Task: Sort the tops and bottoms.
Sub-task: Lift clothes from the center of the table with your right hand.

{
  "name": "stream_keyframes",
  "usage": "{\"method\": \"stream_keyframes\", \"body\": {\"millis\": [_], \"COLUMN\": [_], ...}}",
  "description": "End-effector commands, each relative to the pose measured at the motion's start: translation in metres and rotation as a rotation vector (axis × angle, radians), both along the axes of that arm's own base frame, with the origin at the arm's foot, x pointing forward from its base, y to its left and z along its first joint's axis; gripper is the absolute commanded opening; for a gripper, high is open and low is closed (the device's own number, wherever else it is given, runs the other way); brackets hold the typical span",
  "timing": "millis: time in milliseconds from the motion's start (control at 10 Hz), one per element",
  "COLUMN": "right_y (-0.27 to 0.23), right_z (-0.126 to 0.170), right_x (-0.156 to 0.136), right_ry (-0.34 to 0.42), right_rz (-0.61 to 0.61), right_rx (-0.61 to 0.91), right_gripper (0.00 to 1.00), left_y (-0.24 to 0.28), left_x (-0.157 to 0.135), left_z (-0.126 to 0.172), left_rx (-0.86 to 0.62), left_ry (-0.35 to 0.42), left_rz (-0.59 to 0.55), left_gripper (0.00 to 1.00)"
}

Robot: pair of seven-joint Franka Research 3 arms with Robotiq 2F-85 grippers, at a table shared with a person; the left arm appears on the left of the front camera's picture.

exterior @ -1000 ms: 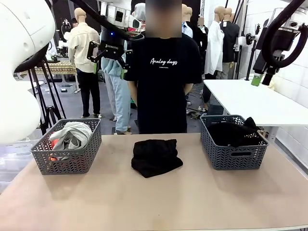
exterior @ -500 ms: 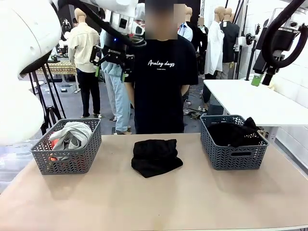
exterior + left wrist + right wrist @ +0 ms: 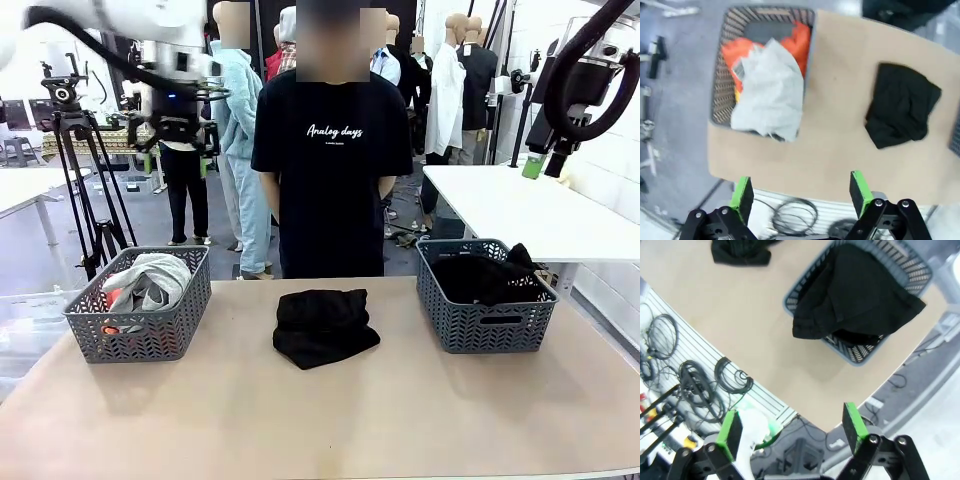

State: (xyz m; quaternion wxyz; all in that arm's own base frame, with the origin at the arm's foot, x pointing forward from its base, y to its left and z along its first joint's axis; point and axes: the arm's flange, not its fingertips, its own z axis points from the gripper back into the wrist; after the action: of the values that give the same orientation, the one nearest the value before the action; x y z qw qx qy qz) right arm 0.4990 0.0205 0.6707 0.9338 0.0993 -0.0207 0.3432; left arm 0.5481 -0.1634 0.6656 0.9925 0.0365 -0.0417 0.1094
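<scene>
Left wrist view: my left gripper hangs wide open, empty, high over the grey and orange tops in their basket. My right gripper, equally spread and empty, overlooks basketed bottoms; one black pair waits mid-table, probably next.

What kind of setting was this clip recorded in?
Probably a robotics lab or demo hall used for clothes-sorting trials: a work table with two grey baskets, a camera tripod behind, and loose cables beside the table.
</scene>
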Motion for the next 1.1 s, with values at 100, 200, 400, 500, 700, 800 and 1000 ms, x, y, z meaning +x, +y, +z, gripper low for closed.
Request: {"method": "stream_keyframes", "body": {"millis": [100,200,400,500,700,800,1000], "right_y": [0.001,0.001,0.001,0.001,0.001,0.001,0.001], "right_z": [0.0,0.0,0.0,0.0,0.0,0.0,0.0], "right_x": [-0.002,-0.002,-0.002,-0.002,-0.002,-0.002,-0.002], "right_ry": [0.006,0.006,0.006,0.006,0.006,0.006,0.006], "right_rz": [-0.002,-0.002,-0.002,-0.002,-0.002,-0.002,-0.002], "right_rx": [-0.006,-0.006,-0.006,-0.006,-0.006,-0.006,-0.006], "right_gripper": [1.0,1.0,1.0,1.0,1.0,1.0,1.0], "left_y": [0.054,0.053,0.04,0.04,0.039,0.042,0.051], "left_x": [-0.129,-0.123,-0.061,-0.061,-0.089,-0.087,-0.095], "left_z": [-0.077,-0.062,-0.023,-0.023,-0.036,-0.034,-0.011], "left_rx": [-0.164,-0.173,-0.128,-0.128,-0.201,-0.263,-0.29], "left_ry": [0.009,-0.002,0.033,0.033,-0.219,-0.254,-0.298], "left_rz": [0.024,0.052,0.048,0.048,-0.086,-0.258,-0.356], "left_gripper": [1.0,1.0,1.0,1.0,1.0,1.0,1.0]}}
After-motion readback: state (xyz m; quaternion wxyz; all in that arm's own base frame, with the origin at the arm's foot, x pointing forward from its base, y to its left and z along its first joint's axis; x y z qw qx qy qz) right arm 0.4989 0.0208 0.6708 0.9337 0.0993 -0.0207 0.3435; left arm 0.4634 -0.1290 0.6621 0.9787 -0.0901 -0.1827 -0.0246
